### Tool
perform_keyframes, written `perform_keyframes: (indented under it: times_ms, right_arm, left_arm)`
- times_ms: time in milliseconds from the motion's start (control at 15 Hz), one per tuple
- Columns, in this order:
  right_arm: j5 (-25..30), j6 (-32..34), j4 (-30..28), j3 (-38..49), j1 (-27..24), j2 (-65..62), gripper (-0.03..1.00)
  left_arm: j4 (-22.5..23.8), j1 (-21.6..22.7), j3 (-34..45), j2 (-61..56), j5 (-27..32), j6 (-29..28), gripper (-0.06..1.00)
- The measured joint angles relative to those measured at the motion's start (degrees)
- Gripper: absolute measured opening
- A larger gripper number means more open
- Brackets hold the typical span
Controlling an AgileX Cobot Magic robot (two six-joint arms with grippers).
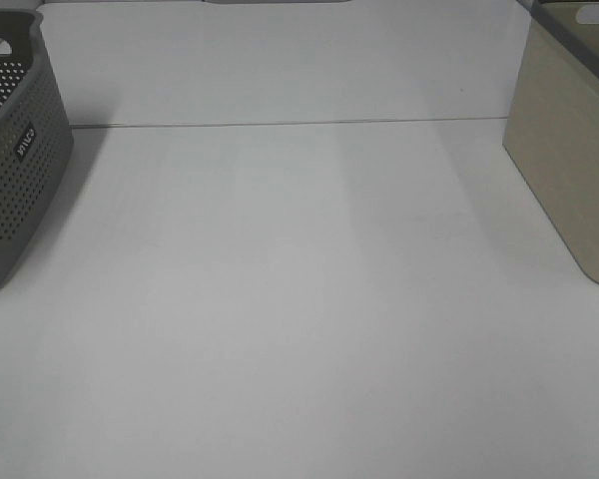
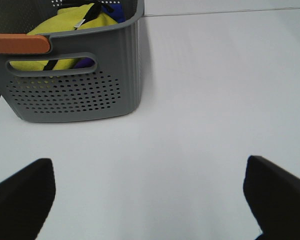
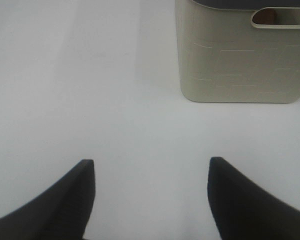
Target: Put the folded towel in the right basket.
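The right basket (image 1: 575, 150) is beige with a dark rim and stands at the table's right edge; it also shows in the right wrist view (image 3: 242, 55). No folded towel lies on the table. The grey perforated left basket (image 1: 15, 150) holds yellow and blue cloth (image 2: 72, 27), seen in the left wrist view. My left gripper (image 2: 150, 197) is open and empty above the table, in front of the grey basket (image 2: 75, 80). My right gripper (image 3: 151, 197) is open and empty, in front of the beige basket. Neither gripper shows in the high view.
The white table (image 1: 299, 299) has a seam line (image 1: 280, 124) across its far part. An orange strip (image 2: 19, 44) lies on the grey basket's rim.
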Motion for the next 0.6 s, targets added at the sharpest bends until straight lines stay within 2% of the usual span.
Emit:
perform_keyframes:
  times_ms: [600]
  right_arm:
    - [-0.06, 0.00, 0.00, 0.00, 0.00, -3.21, 0.62]
  left_arm:
    - [0.00, 0.00, 0.00, 0.00, 0.00, 0.00, 0.97]
